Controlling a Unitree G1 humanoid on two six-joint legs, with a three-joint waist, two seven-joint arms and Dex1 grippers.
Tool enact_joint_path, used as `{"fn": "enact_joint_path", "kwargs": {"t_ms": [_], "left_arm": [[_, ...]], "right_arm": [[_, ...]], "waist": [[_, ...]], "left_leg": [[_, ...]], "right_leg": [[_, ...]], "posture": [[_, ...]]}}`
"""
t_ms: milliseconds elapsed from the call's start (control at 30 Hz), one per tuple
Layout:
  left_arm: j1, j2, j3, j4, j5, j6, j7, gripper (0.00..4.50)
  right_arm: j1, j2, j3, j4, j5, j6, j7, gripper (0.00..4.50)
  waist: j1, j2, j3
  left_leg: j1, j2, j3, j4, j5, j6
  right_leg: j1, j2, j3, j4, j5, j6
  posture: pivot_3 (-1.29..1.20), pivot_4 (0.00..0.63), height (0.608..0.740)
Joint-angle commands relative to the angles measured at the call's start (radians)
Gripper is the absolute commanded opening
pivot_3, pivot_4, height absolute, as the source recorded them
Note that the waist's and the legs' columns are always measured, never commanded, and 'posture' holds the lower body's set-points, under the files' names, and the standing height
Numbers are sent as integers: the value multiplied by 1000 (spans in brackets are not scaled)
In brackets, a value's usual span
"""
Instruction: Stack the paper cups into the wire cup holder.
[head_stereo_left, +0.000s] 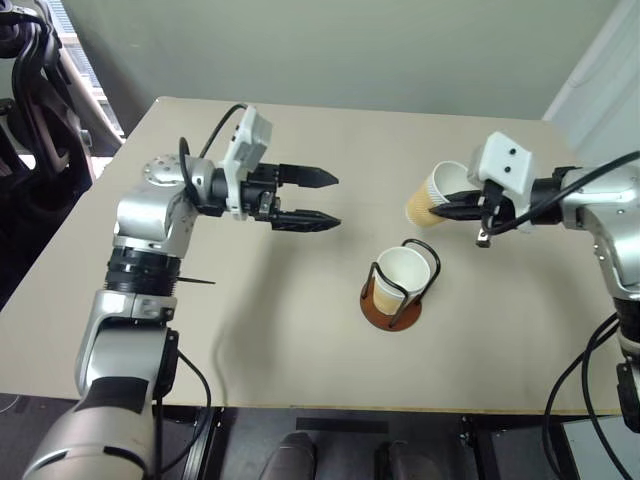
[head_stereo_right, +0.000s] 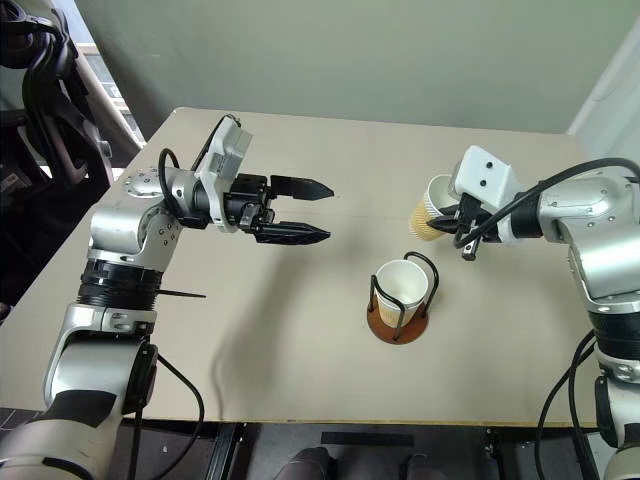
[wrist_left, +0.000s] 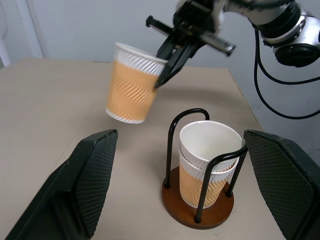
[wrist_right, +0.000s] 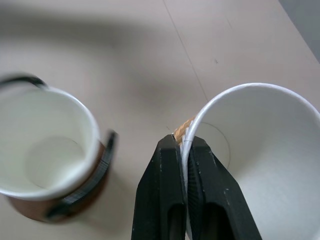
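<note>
Tan-orange paper cups, two nested (wrist_left: 206, 165), are standing in the wire cup holder (head_stereo_left: 392, 300) toward the table's (head_stereo_left: 300, 340) near edge. Off the tabletop, toward the right edge, the right gripper (wrist_right: 184, 145) is pinching the third cup's (wrist_left: 131, 85) rim. The left gripper (head_stereo_left: 320, 200) is hovering spread, empty, near the table's middle.

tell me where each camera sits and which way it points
Left eye view: on the head, looking forward and down over the table; both arms show, the left claw open.
Right eye view: the head's other eye, same scene.
Left wrist view: on the left wrist, looking between its own fingers at the wire cup holder with two nested cups.
Right wrist view: on the right wrist, looking down its right claw, shut on the held cup.
Shared: holder and held cup appear in every view.
</note>
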Motion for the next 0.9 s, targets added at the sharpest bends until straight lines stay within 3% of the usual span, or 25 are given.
{"fn": "enact_joint_path", "kwargs": {"t_ms": [33, 300, 533, 900], "left_arm": [[-18, -7, 3, -18, 5, -6, 3, 4340], [-34, -27, 2, 2, 20, -15, 0, 4340], [-40, -34, 5, 7, 31, -19, -5, 4340], [-39, -38, 6, 8, 38, -21, -5, 4340]], "right_arm": [[-47, -24, -86, -93, 97, 87, -10, 51], [-72, -110, -93, -214, 219, 168, 4, 51], [-19, -231, -22, -282, 185, 81, 34, 51], [-9, -255, 17, -337, 201, 42, 46, 51]], "waist": [[-1, 0, 0], [0, 0, 0], [-1, 0, 0], [-1, 0, 0]], "left_leg": [[0, 0, 0, 0, 0, 0], [0, 0, 0, 0, 0, 0], [0, 0, -1, 0, 0, 0], [0, 0, 0, 0, 0, 0]], "right_leg": [[0, 0, 0, 0, 0, 0], [0, 0, 0, -1, 0, 0], [0, 0, 0, -1, 0, 0], [0, 0, 0, 0, 0, 0]], "posture": [[0, 150, 740], [0, 150, 740], [0, 150, 740], [0, 150, 740]]}}
